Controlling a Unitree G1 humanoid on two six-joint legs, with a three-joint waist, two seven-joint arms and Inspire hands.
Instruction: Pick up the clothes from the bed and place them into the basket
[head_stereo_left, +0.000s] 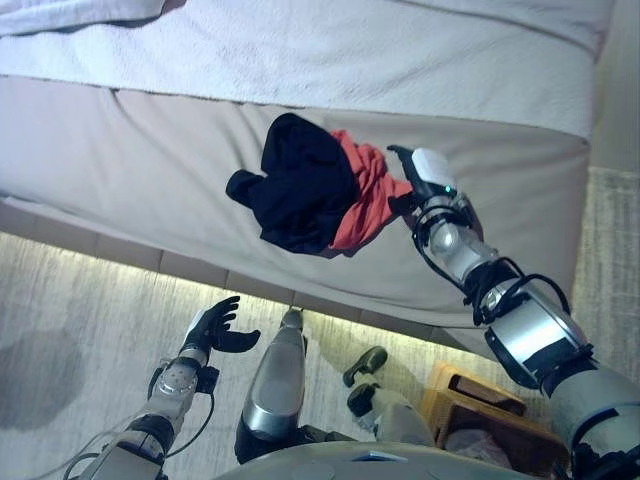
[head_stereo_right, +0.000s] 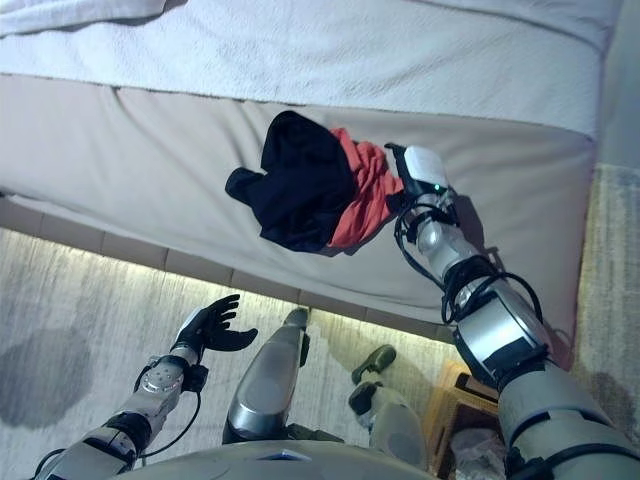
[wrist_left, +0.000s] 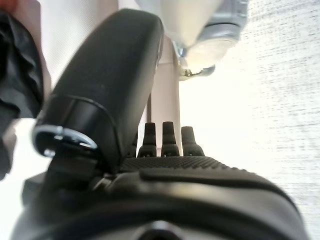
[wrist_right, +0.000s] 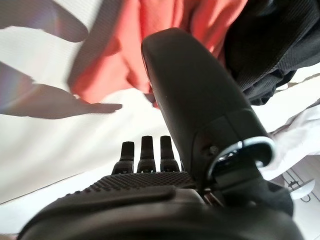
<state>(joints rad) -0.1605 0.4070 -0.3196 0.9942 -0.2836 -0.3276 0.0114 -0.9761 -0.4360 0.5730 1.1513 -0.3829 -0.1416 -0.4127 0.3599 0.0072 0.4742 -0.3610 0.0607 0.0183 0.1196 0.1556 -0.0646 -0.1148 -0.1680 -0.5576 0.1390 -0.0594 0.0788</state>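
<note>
Black and red clothes (head_stereo_left: 315, 190) lie bunched on the bed (head_stereo_left: 150, 170), soft and light, best gathered at the red edge. Just right of them, the right hand (head_stereo_left: 425, 180) reaches with straight fingers, holding nothing. Near left, the left hand (head_stereo_left: 218, 327) hangs relaxed and empty; the basket (head_stereo_left: 470, 410) stands near right.

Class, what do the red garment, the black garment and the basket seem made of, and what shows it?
Red garment: soft matte knit, judging by its loose folds. Black garment: similar matte fabric, crumpled. Basket: probably woven wicker or wood, brown and rigid-edged.
</note>
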